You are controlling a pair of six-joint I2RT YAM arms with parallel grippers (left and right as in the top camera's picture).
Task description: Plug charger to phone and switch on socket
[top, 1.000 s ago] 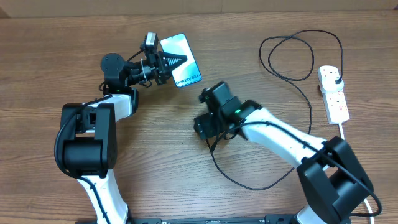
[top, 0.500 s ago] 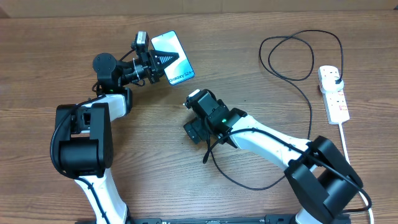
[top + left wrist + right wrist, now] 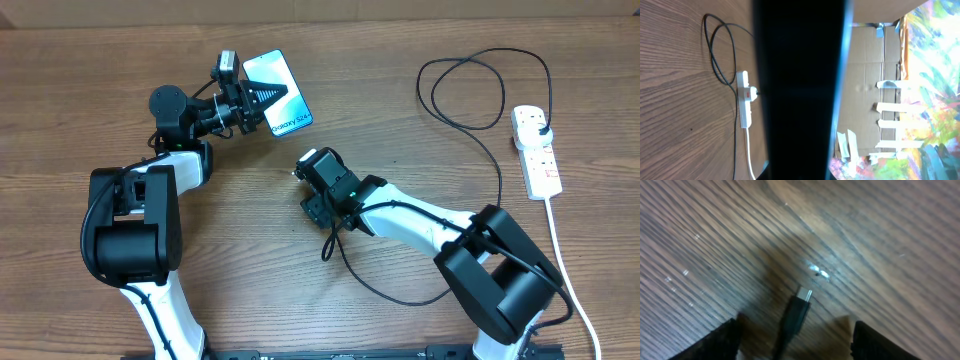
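My left gripper [image 3: 262, 98] is shut on the phone [image 3: 288, 78] and holds it tilted above the table at the back left, lit screen up. In the left wrist view the phone [image 3: 800, 90] is a dark slab that hides the fingers. The charger cable [image 3: 400, 297] runs from under my right gripper [image 3: 316, 205] in a loop to its white plug [image 3: 541, 124] in the white socket strip [image 3: 540, 165]. In the right wrist view the connector tip [image 3: 804, 294] lies on the wood between the open fingers [image 3: 715, 340], touching neither one.
The socket strip's thick white cord [image 3: 570, 270] runs down the right edge toward the front. The cable loop [image 3: 480, 90] lies at the back right. The strip [image 3: 744, 100] and the loop also show in the left wrist view, with cardboard boxes [image 3: 870, 90] beyond the table.
The left arm moved the phone slightly to the left, then held still. The right gripper moved left over the connector end, and its jaws narrowed somewhat.
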